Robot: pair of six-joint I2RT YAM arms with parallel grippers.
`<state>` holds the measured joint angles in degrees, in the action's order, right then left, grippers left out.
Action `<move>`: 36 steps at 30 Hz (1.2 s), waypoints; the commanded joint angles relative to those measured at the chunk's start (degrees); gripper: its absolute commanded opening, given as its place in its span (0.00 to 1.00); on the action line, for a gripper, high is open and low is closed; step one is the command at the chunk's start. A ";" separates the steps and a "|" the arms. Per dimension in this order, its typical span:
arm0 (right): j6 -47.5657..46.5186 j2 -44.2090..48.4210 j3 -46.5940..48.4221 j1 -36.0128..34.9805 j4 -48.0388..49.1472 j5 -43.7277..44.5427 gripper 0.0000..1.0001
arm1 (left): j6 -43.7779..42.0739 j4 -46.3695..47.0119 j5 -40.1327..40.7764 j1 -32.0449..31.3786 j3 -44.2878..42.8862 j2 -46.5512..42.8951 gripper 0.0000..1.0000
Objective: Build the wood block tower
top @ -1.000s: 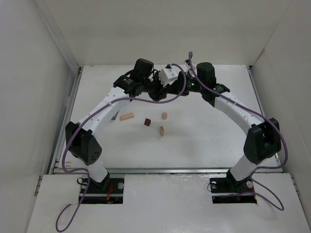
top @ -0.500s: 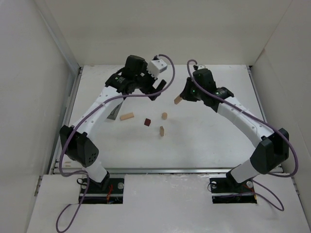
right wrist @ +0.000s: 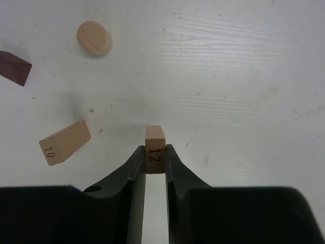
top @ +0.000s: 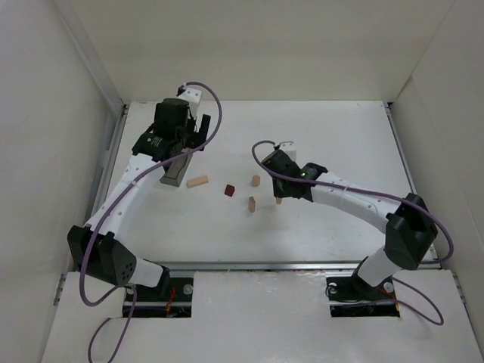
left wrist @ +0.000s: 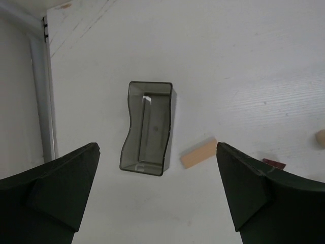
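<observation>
Near the middle of the table (top: 340,151), the right hand (right wrist: 155,152) pinches a pale upright block (right wrist: 155,140) on end, apparently to stand it beside the second upright (right wrist: 64,142). Beyond, the cube (top: 228,190) and plank (top: 197,181) lie unstacked. Farthest, the left hand (left wrist: 156,152) gapes wide above the grey tray (left wrist: 147,127), holding nothing.

four pale wood blocks (top: 197,181), one dark red-brown cube (top: 229,190), one grey tray (top: 174,174).

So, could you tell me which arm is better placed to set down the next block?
Right: the right gripper is shut on a pale block near the others; the left gripper hangs open over the tray.
</observation>
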<state>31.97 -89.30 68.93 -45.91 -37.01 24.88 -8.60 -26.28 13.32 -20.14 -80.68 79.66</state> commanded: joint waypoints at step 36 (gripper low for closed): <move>8.29 -7.39 -2.39 -8.67 8.01 8.69 0.40 | 1.39 5.28 12.87 0.81 3.60 -3.28 1.00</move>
<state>39.55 -96.77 66.19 -53.60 -29.43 33.43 -7.46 -22.94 24.88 -19.68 -77.36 78.85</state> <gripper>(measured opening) 0.355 0.993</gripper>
